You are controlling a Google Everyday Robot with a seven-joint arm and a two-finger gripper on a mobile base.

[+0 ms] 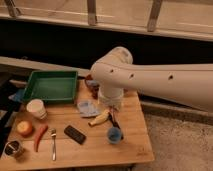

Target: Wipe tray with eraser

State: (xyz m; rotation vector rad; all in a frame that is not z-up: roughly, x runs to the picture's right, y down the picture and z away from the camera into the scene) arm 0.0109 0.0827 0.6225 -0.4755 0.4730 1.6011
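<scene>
The pale tool (114,119) hangs under the cream-white arm (150,80), which bears a few small dark dots, over the pale brown wooden table (100,152). Just left of the tool lies a yellow banana (99,118); just on its near side stands a blue cup (114,135). Farther left of it are a pale blue cloth (88,107), a black eraser (75,134), a silver fork (53,145), a red pepper (40,137), an orange fruit (25,128), a white cup (36,108) and the plain green tray (50,87).

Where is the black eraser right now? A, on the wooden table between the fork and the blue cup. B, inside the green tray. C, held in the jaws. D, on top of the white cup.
A: the eraser lies flat on the table right of the fork, outside the tray; the gripper hangs open beside the banana, holding nothing.
</scene>
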